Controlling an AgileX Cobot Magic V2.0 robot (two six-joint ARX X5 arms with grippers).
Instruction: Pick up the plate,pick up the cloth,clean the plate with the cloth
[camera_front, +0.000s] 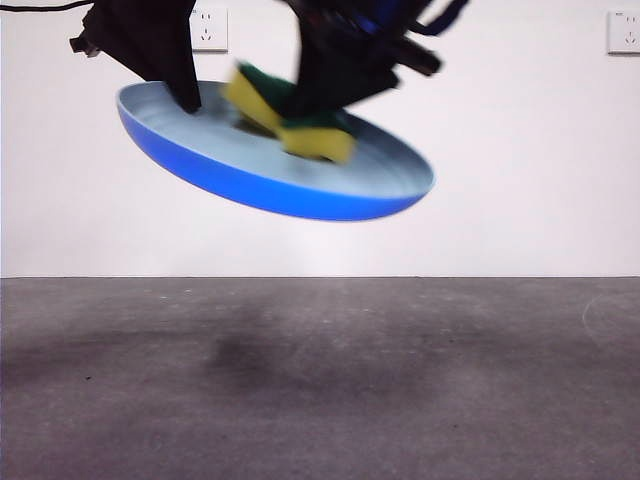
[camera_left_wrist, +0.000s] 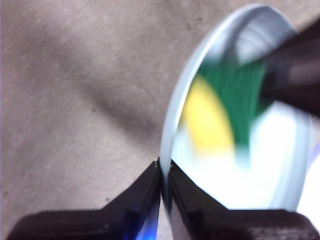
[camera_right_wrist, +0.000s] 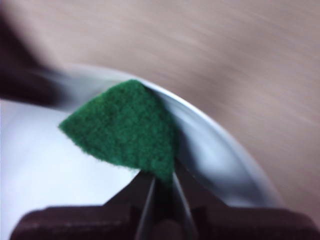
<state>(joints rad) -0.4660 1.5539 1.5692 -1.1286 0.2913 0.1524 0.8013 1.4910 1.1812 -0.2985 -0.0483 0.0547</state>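
Bright, even light — wrist views smeared by motion blur.

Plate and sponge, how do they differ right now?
The plate is round, light blue and far wider than the sponge, which is yellow with a dark green face. The plate hangs tilted above the table, pinched at its rim by the left gripper; the sponge is pressed into the plate's bowl, clamped by the right gripper. Both are off the table, each in shut jaws.
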